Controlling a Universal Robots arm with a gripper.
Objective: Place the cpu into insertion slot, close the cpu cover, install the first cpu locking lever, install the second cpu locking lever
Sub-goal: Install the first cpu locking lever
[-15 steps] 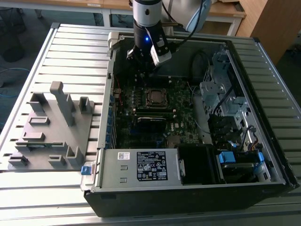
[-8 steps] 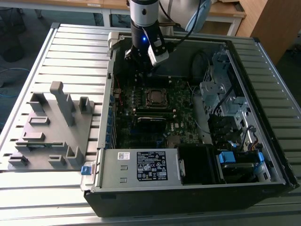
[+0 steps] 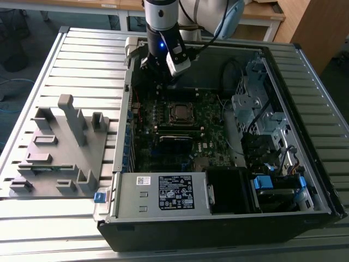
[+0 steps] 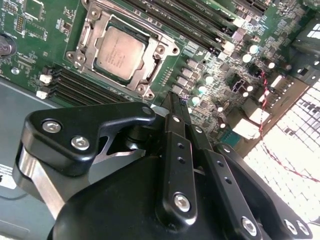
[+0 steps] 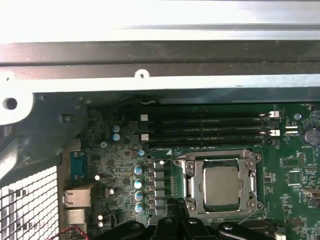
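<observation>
Across the slatted metal table [image 3: 82, 54], the open computer case [image 3: 218, 236] takes up the three o'clock half of the exterior view. A grey moulded fixture [image 3: 60, 147] lies at nine o'clock. Inside the case the green circuit board [image 3: 212, 123] lies flat, and the arm [image 3: 161, 22] reaches down from twelve o'clock over its far edge. The gripper [image 4: 173, 100] hangs just above the board, at about twelve o'clock of the insertion slot [image 4: 80, 59] in the exterior view, near it but not touching. The jaws look drawn together with nothing between them.

The cpu [image 4: 120, 52] already sits in the slot, silver top up. The cpu cover [image 4: 161, 52] lies flat around it, framing it through its window. Whether either locking lever is latched I cannot tell.

The risk, as I judge it, is that the tips sit close to small capacitors [image 4: 209, 91] beside the slot. A descent slightly off line could knock them or scrape the cover. A thin lever could also slip off the narrow tips and spring back.
</observation>
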